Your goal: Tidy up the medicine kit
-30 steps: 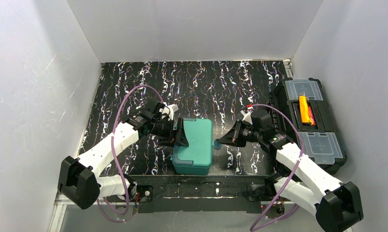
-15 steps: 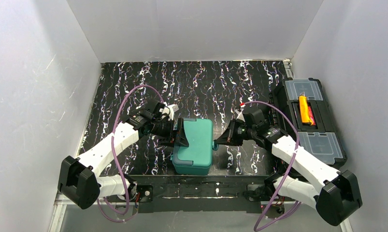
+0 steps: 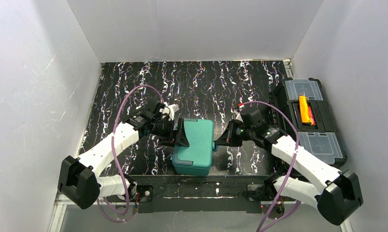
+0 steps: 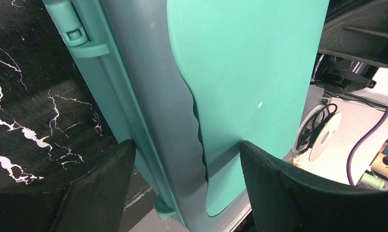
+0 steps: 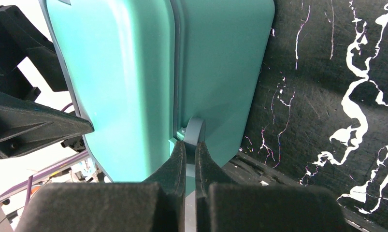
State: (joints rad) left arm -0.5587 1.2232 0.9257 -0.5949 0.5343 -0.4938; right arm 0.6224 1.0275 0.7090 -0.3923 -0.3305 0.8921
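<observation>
The teal-green medicine kit (image 3: 195, 145) stands shut near the table's front middle, with its latch side to the right. My left gripper (image 3: 182, 137) straddles its left edge, one finger on top of the lid and one against the side wall, gripping it; the left wrist view shows the lid (image 4: 250, 72) between the fingers (image 4: 274, 183). My right gripper (image 3: 217, 143) is shut on the kit's blue-grey latch tab (image 5: 195, 128) at the right side. The inner tray is hidden.
A black toolbox (image 3: 322, 145) with clear compartment lids lies along the right edge, with an orange item (image 3: 304, 110) in its middle well. White walls stand close on three sides. Black marbled mat (image 3: 201, 84) lies behind the kit.
My right arm's wrist has swung left and a little back toward the kit, its fingers staying at the latch. The left arm and the kit have hardly moved.
</observation>
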